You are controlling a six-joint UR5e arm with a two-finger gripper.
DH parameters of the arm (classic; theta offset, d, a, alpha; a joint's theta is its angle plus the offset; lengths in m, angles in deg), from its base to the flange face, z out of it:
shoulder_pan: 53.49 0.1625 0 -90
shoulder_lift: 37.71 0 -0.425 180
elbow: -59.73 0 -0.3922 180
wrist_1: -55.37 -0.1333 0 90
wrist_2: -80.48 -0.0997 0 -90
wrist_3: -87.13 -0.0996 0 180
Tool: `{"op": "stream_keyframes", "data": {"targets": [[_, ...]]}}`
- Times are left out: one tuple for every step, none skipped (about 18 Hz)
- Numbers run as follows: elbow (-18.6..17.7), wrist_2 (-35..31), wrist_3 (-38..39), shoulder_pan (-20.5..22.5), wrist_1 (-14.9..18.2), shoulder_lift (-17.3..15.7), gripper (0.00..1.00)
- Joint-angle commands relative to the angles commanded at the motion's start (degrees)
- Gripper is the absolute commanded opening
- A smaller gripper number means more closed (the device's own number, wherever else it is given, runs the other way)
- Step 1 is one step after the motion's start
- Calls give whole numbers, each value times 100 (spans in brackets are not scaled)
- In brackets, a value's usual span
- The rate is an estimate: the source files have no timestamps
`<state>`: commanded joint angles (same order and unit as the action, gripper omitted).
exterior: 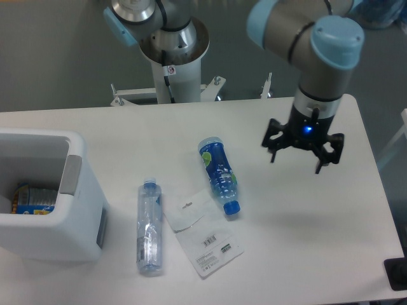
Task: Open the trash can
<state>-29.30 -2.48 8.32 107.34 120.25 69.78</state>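
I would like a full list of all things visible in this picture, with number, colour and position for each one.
trash can: 1, white with a grey tab, left edge of the table, top open, something blue and yellow inside
clear bottle: 1, transparent with blue cap, lying right of the trash can
blue bottle: 1, blue with a green mark on the label, lying near the table centre
packets: 2, clear or white with printed labels, overlapping, lying flat between the two bottles
table: 1, white, fills the lower view
black object: 1, lower right corner, cut off
gripper: 1, black, fingers spread, empty, above the table's right side
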Motion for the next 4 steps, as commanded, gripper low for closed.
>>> {"op": "stream_keyframes", "data": {"targets": [[-18,-9,-159,18,-54,9,100],[-35,-9,-196,36,-54,9,100],[-79,-9,-205,44,-63,17,100],[-123,-18,-196,36,-72,18,100]]}}
